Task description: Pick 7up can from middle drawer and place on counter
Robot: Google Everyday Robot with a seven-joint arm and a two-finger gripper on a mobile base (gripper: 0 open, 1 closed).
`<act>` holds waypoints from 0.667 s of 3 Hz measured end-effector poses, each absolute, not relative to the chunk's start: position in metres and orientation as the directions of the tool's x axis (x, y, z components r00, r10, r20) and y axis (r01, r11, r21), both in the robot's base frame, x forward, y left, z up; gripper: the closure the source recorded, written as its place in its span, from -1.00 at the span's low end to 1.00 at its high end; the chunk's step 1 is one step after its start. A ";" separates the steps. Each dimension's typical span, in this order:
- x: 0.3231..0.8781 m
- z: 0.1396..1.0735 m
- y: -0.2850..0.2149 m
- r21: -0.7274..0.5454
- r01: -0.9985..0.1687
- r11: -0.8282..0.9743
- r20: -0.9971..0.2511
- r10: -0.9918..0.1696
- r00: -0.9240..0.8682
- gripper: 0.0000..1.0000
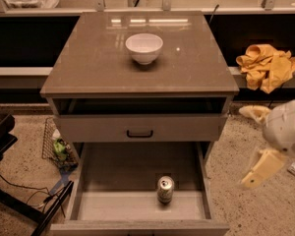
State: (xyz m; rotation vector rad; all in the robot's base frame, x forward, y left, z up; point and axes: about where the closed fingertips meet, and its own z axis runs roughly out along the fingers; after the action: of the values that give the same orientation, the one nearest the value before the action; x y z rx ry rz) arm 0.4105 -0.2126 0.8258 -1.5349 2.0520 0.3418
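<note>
The 7up can (165, 188) stands upright on the pale floor of the open middle drawer (118, 173), near its front and right of centre. The counter (88, 63) is the glossy grey-brown cabinet top above it. My gripper (250, 146) hangs at the right of the cabinet, outside the drawer and above the floor, well to the right of the can. Its two pale fingers (259, 168) are spread apart and hold nothing.
A white bowl (144, 47) sits on the counter toward the back. A closed drawer front with a small black handle (139, 132) is above the open drawer. A yellow cloth (266, 65) lies at right. A wire basket (58, 146) and black frame (5, 141) stand at left.
</note>
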 end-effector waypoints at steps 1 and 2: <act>0.414 0.761 -0.198 -0.079 -0.926 0.369 -0.750 -0.634 -0.189 -1.00; 0.422 0.737 -0.197 -0.091 -0.905 0.415 -0.890 -0.443 -0.113 -1.00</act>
State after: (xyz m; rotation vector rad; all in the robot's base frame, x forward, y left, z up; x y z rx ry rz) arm 0.4217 -0.1966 0.7368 -1.1792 1.7285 0.6161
